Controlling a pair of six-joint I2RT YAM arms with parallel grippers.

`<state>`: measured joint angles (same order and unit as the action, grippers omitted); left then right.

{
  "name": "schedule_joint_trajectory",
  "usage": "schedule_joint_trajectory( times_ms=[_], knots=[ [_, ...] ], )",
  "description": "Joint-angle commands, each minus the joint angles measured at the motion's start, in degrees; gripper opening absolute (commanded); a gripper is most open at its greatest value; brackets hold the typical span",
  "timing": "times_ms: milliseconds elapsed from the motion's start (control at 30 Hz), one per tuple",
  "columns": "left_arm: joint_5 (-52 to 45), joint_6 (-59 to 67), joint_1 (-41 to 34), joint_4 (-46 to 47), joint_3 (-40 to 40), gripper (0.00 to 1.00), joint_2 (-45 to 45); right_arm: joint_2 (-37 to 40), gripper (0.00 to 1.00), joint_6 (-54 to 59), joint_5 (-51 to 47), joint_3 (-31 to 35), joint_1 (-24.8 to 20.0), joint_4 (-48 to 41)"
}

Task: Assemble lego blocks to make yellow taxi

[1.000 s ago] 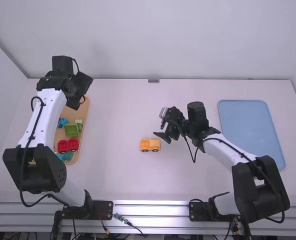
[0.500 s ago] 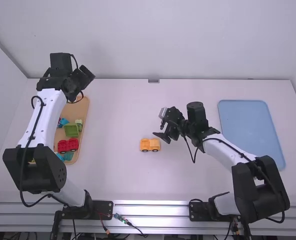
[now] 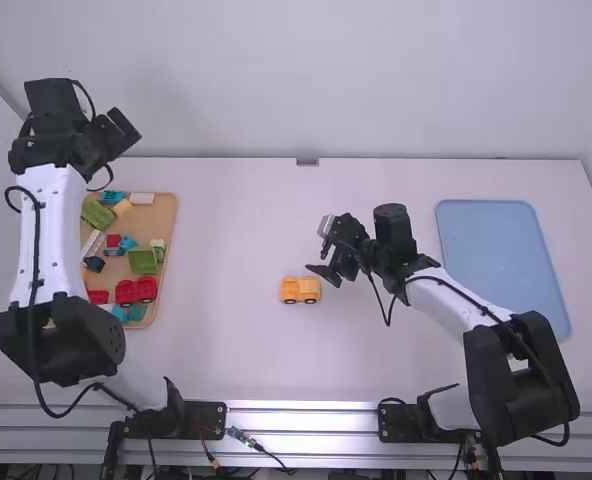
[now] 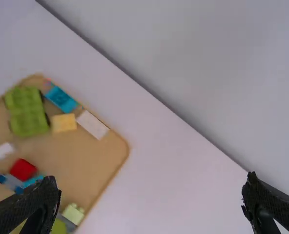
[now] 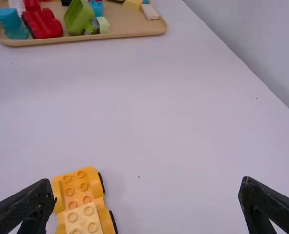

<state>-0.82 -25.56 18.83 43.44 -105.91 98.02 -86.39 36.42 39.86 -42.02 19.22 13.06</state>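
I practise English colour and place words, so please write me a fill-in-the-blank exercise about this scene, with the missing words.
The wheels of the orange car are ____ in colour.
On the left gripper, the fingers are ____, not shut.
The tan tray lies on the ____ side of the table.
The other tray is ____ in colour.

Missing words: black; open; left; blue.

Smooth plastic blocks [image 5: 83, 217] (rather matt)

High overview, nearer wrist views, shared tray [image 3: 158, 222]
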Motion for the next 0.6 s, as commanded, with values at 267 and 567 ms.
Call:
schedule_joint_trajectory(
  times_ms=[267,567],
  knots=[
    [2.36,7.41,1.86,12.02,-16.83,0.99,16.94,1.27,1.0,-0.17,0.2,-0.02,-0.09,0.0],
    [4.22,8.46,3.19,18.34,-27.41,0.99,29.11,1.27,1.0,-0.17,0.17,-0.02,-0.02,0.0]
  ],
)
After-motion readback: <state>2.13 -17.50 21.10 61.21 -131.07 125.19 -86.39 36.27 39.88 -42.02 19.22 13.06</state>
